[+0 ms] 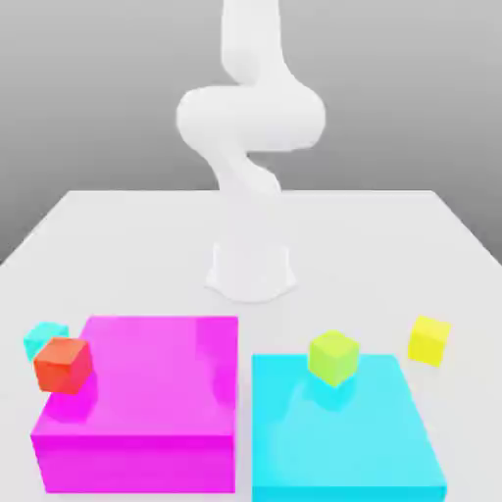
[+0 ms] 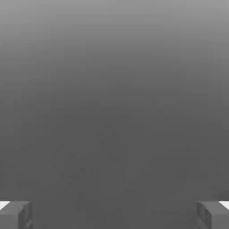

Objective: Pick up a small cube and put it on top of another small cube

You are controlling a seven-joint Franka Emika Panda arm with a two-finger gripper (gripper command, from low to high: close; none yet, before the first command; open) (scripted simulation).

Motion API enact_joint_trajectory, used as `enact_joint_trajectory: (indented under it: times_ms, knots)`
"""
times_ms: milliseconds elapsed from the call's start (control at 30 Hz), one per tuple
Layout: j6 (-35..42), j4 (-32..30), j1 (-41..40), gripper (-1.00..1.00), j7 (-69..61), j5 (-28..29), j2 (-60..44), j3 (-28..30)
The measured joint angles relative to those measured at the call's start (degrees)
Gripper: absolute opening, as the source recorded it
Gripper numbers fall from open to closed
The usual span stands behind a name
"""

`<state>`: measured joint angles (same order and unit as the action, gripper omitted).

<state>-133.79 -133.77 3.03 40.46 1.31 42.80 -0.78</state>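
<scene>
Soft, even light falls from overhead, bright on the white table (image 1: 118, 221) and nearly washing out the white arm (image 1: 250, 118), whose edges melt into the grey backdrop. No hard shadows anywhere; only a faint dimness rings the arm's base. The big pink block (image 1: 137, 392) and the blue block (image 1: 343, 431) have glossy tops: a pale sheen runs down the pink one's far right part, and the lime-green cube (image 1: 333, 355) and the red-orange cube (image 1: 63, 365) throw blurry reflections beneath themselves. Everything looks slightly soft. From the hand, a smooth grey gradient, lighter at one edge, darker toward the fingertips (image 2: 15, 214).
</scene>
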Motion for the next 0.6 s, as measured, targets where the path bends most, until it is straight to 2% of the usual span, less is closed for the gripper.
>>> enact_joint_trajectory:
  times_ms: [600]
  knots:
    - [-14.4,-14.3,21.0,0.0,-41.2,6.1,-22.3,-3.1]
